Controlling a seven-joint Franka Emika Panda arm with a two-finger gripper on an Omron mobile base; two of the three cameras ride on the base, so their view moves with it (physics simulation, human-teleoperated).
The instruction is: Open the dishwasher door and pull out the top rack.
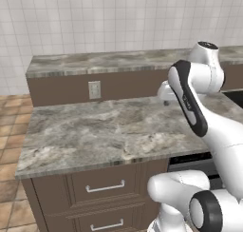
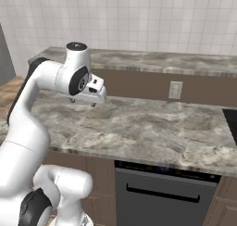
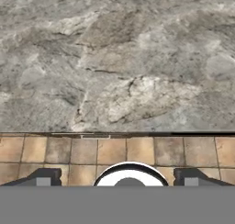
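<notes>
The dishwasher door [image 2: 164, 197] stands shut under the marble desk [image 2: 148, 128], at about five o'clock in the right base view, its dark bar handle [image 2: 163, 194] across the front. The fingers [image 3: 118, 178] hang above the desk, spread wide and holding nothing. Brown drawer fronts [image 1: 102, 186] sit at seven o'clock in the left base view.

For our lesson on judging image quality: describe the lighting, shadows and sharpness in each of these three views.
Left base view: flat, even light, slightly soft countertop. Right base view: no clear shadow under the counter edge; the dishwasher door is itself dark grey. Hand view: marble texture fairly sharp, no glare; end effector fingertips crisp.
</notes>
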